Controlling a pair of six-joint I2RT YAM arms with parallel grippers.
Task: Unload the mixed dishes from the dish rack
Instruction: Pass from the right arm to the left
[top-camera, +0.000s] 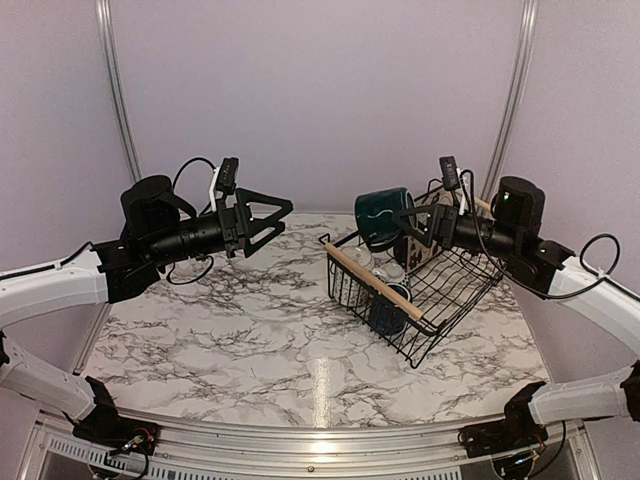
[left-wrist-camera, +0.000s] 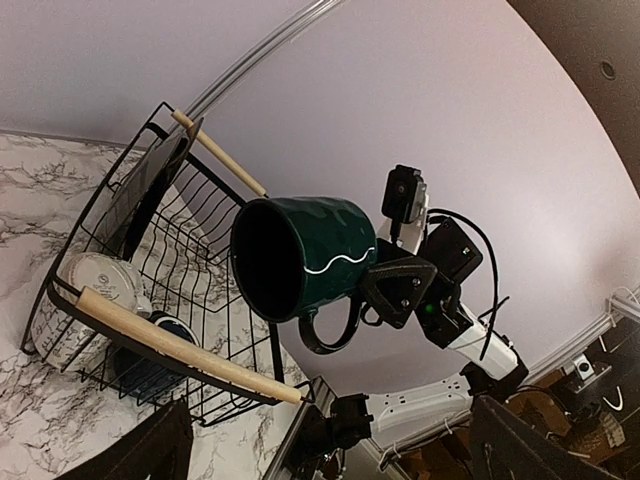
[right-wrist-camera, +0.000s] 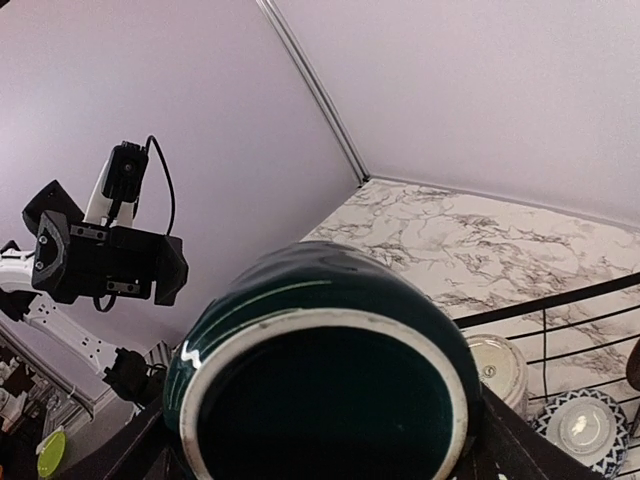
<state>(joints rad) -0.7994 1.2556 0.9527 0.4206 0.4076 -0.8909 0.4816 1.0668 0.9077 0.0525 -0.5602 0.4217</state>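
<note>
The right tool (top-camera: 412, 226) clamps a dark green mug (top-camera: 383, 214) on its side in the air above the dish rack (top-camera: 372, 280), which sits at the right of the marble worktop (top-camera: 240, 320); the mug hides that tool's fingers from its own camera. The left tool (top-camera: 272, 222) hangs wide apart and empty, well clear of the rack. In the rack, a blue mug (top-camera: 388, 308) is half hidden behind a wooden handle, and a patterned plate (top-camera: 425, 248) is partly behind the lifted mug.

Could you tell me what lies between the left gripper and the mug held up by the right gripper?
Nothing: in the top view only air over bare marble table separates the left gripper from the dark green mug in the right gripper.
</note>
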